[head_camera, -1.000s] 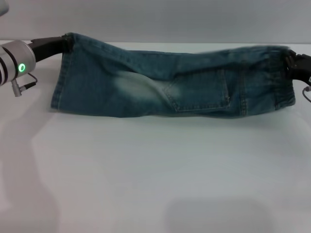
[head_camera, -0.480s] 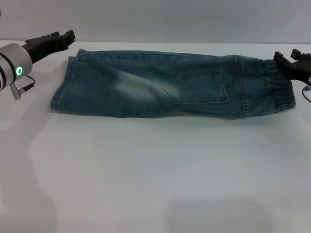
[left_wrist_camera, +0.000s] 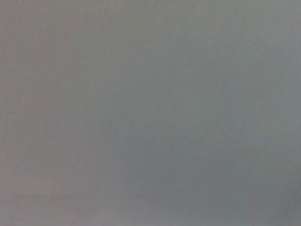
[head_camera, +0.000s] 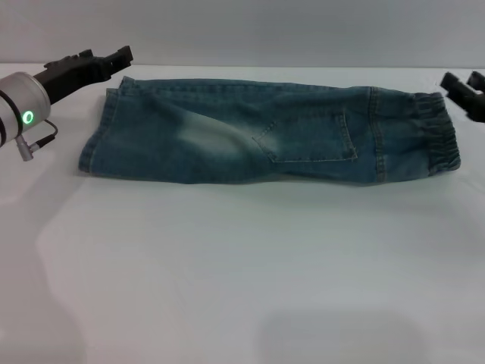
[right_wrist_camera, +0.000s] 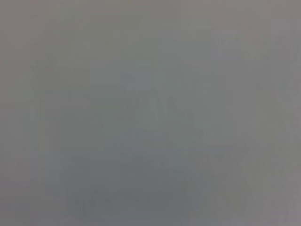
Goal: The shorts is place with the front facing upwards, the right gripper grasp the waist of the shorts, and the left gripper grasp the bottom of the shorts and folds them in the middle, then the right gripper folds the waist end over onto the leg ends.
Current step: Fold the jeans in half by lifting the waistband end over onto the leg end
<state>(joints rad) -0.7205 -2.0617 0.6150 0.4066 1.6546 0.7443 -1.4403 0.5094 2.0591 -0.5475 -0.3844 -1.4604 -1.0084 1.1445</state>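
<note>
Shorts (head_camera: pixel 265 133) lie folded lengthwise on the white table (head_camera: pixel 242 265), waist at 3 o'clock, hems at 9. Left pincer (head_camera: pixel 121 54) hovers just off the hem corner, fingers apart; right pincer (head_camera: pixel 464 82) near the waistband, fingers apart, empty.

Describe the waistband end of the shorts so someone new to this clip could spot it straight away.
On the white table lie denim shorts, folded lengthwise into a long strip. Follow it toward the robot's right, near the right gripper: the waistband is that end. It is ruffled, gathered and darker, unlike the flat stitched hems by the left gripper.
</note>
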